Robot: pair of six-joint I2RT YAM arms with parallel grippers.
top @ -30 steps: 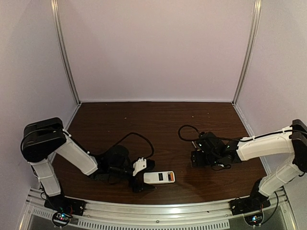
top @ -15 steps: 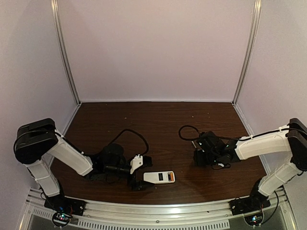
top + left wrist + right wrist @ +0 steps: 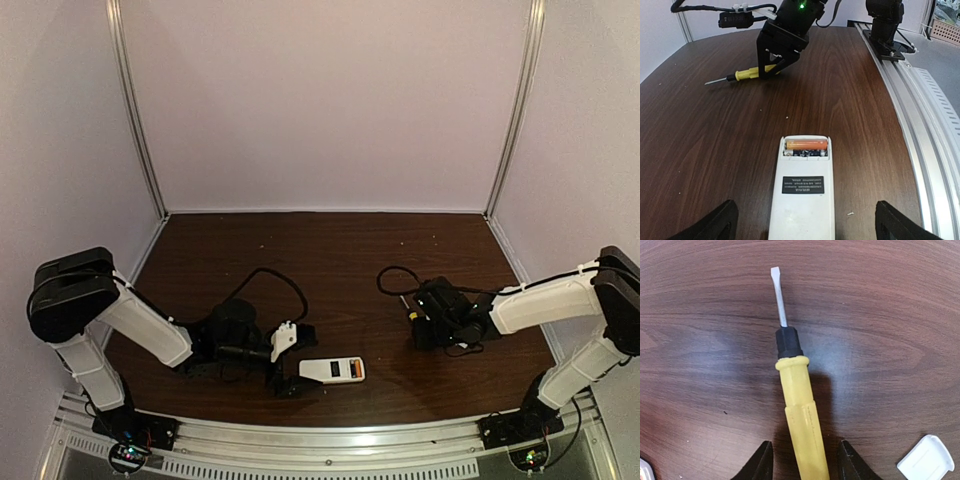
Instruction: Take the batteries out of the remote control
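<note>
while the left gripper [image 3: 807,225] gapes wide, the right gripper [image 3: 806,462] narrowly straddles the screwdriver [image 3: 794,385].

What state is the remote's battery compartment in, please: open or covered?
Open: the remote control lies back up, its recess uncovered, an orange battery seated inside.

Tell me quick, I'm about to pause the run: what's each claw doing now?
Left claw: wide open, holding nothing.
Right claw: partly open astride the yellow screwdriver handle, not gripping yet.
</note>
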